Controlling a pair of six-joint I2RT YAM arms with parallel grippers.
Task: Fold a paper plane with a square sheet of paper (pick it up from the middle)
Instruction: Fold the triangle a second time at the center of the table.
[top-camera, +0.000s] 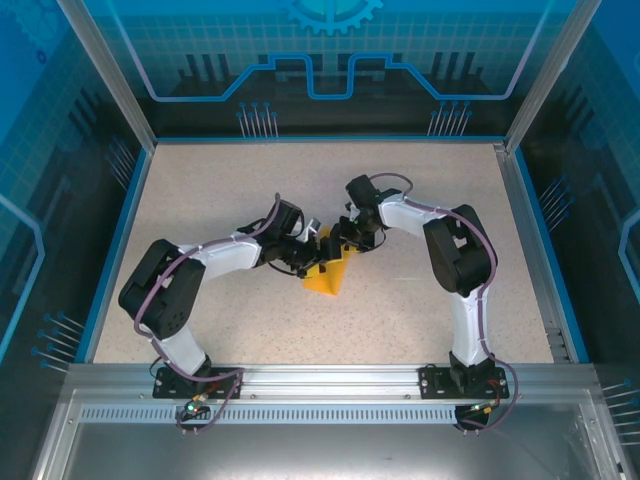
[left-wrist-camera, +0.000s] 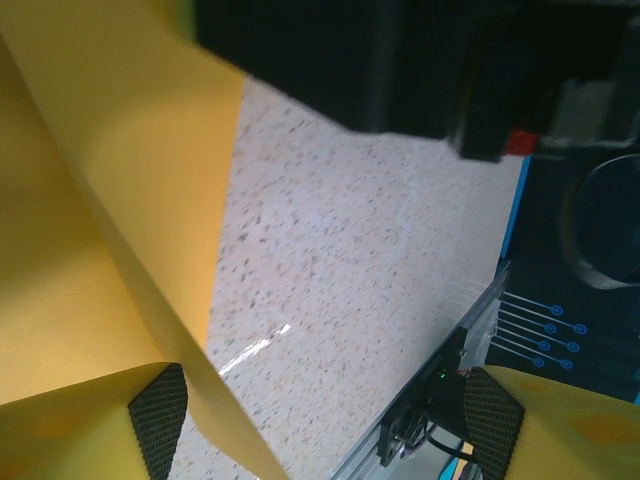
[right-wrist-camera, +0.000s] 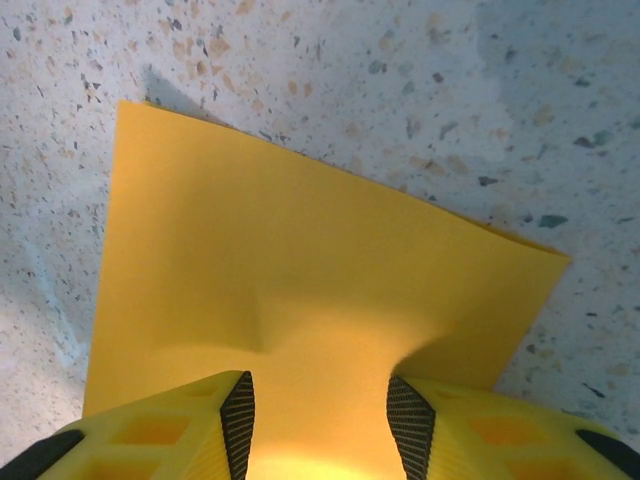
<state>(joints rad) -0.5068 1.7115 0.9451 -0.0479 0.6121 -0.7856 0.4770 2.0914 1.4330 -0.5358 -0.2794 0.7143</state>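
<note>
— Over the middle of the desk (top-camera: 430, 210), the square sheet of paper (top-camera: 326, 275) sits bunched between half-closed pads of my right end effector (right-wrist-camera: 322, 395).
— And your left end effector (left-wrist-camera: 325, 400)?
— Wide open, paper beside one finger.

Top of the square sheet of paper (top-camera: 326, 281) under left gripper (top-camera: 311, 250) and right gripper (top-camera: 343, 245), contact there indistinct.

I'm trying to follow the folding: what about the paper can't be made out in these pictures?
Top view: the paper is tiny, its far part under both arms' tips; folds unreadable.
Left wrist view: paper cut off by the left edge; its outline is lost.
Right wrist view: right pincer straddles paper; gripping or only pressing is unclear.
</note>
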